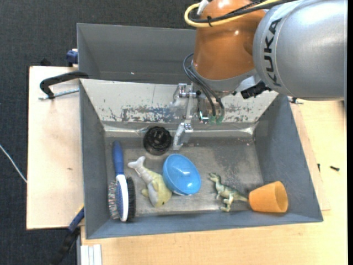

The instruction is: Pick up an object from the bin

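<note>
Reaching in from the right, the arm (309, 43) is seen over the back of the bin (91, 164), its orange cover (226, 37) hung above the rear wall. The claw (182, 131) is lowered against the foot of that wall, left of centre. Whether it is open or closed cannot be told from this angle.

Down on the floor, a brush (121, 186) with a blue handle and a white head is laid along the left wall. A blue oval dish (181, 174) is set mid-floor, touching a yellow and white toy animal (149, 182) on its left. An orange cup (269, 197) is tipped on its side in the front right corner, and a small green dinosaur (225, 191) is laid just beside its base.

Smallest of all, a round black cap (156, 139) is found at the back left of the floor, just beside the claw and on its left; it is the thing nearest the claw.
</note>
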Controlling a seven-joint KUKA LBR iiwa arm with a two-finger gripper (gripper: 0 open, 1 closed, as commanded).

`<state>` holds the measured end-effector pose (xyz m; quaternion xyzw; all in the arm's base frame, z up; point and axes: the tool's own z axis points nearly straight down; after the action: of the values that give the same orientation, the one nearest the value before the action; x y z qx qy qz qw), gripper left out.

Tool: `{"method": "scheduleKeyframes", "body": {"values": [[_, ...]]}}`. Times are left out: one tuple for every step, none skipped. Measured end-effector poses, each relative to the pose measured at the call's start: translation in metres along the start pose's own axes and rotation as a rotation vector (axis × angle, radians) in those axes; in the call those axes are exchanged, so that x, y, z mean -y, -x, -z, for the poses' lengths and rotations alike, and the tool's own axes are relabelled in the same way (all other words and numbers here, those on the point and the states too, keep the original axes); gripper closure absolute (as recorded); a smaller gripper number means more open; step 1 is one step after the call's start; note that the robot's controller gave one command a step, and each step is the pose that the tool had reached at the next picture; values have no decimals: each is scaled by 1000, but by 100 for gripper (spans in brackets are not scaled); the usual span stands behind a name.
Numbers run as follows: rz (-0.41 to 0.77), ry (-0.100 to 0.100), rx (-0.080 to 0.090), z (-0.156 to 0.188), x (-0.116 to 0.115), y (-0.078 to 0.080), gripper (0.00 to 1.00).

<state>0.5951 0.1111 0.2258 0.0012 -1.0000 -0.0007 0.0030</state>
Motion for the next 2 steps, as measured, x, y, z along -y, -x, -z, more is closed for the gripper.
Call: {"method": "scheduleKeyframes", "body": {"values": [[88, 1, 12, -142, -79, -5, 0], [170, 5, 18, -149, 5, -48, 0]]}}
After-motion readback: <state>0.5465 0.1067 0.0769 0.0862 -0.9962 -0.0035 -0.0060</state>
